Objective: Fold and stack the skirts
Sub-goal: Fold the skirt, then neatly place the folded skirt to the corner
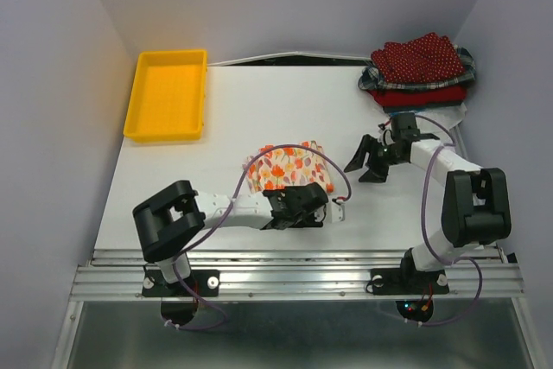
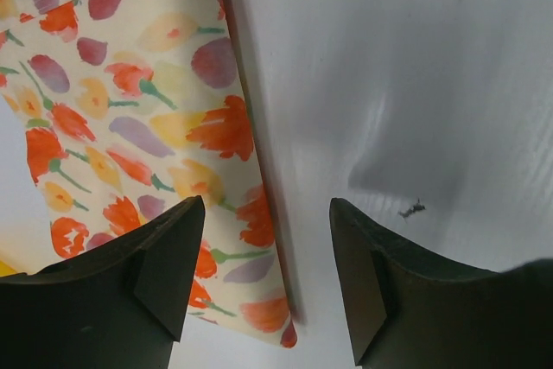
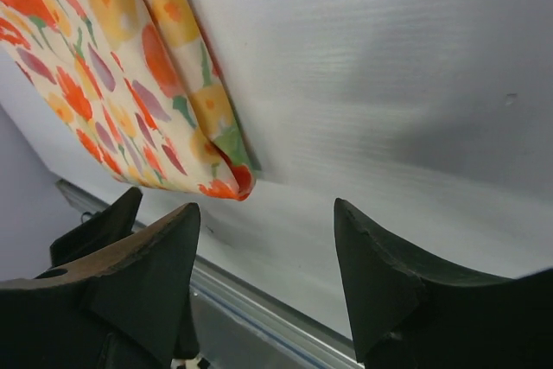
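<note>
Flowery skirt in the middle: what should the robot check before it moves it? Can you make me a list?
1. Left fingers open and holding nothing: ok.
2. Right fingers open and holding nothing: ok.
3. Flowery skirt folded small: ok, it looks folded.
4. Flowery skirt on the stack: not ok, it lies in the middle of the table, apart from the stack.
5. Top of the stack free: ok, the dotted skirt is on top with nothing over it.
6. Folded layers lined up underneath: cannot tell.
</note>
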